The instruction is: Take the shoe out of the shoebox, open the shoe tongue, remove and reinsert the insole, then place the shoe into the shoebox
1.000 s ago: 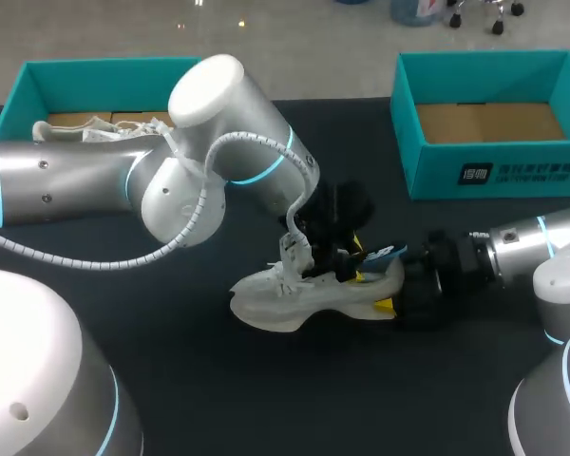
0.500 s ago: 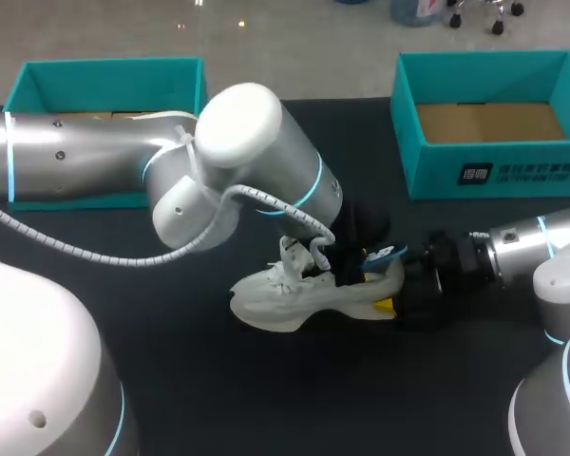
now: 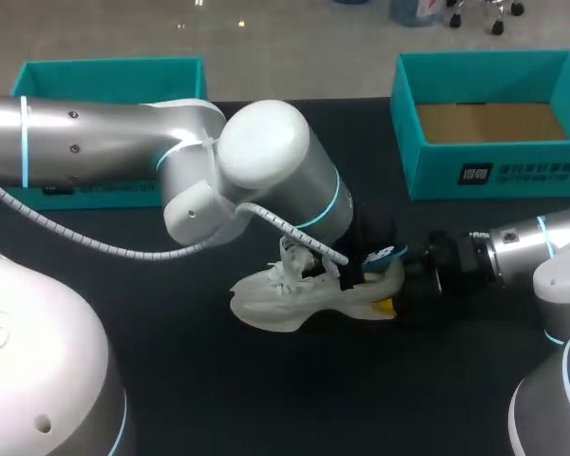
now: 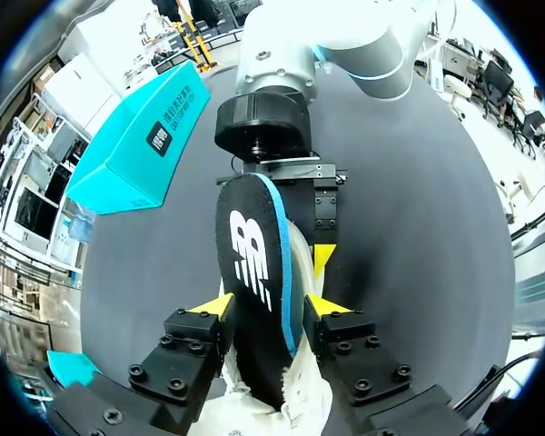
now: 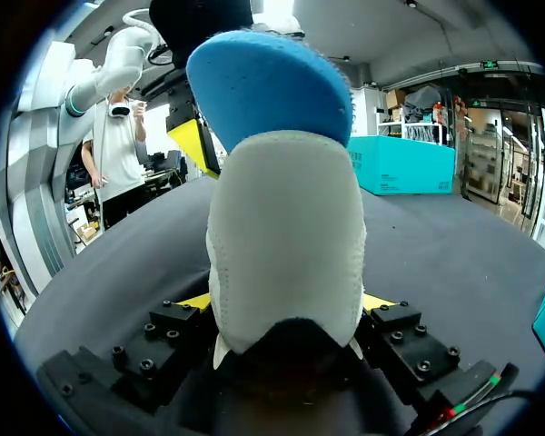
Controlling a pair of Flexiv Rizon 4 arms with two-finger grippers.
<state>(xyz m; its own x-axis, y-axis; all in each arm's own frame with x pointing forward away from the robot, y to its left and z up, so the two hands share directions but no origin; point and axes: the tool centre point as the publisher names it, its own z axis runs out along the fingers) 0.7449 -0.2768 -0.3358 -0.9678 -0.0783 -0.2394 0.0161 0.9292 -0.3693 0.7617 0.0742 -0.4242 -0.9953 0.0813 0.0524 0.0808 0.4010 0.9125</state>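
**One shoe, one insole, two claws gripping**

One white shoe (image 3: 299,296) lies on the dark bench (image 3: 218,399) at frame centre, its heel pinched by the right claw (image 5: 286,302). The left claw (image 4: 267,307) nips the one black-and-blue insole (image 4: 254,272), which stands out of the shoe. There are two teal boxes: the left shoebox (image 3: 104,71) upper left and the right shoebox (image 3: 499,176) upper right. Since a second ago the left arm (image 3: 266,161) has swung rightward across the left shoebox, while the shoe has stayed put.

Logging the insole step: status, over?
Left gripper: jaws shut on insole, one end in shoe. Right gripper: jaws shut on shoe heel. Open shoebox stands apart, empty.
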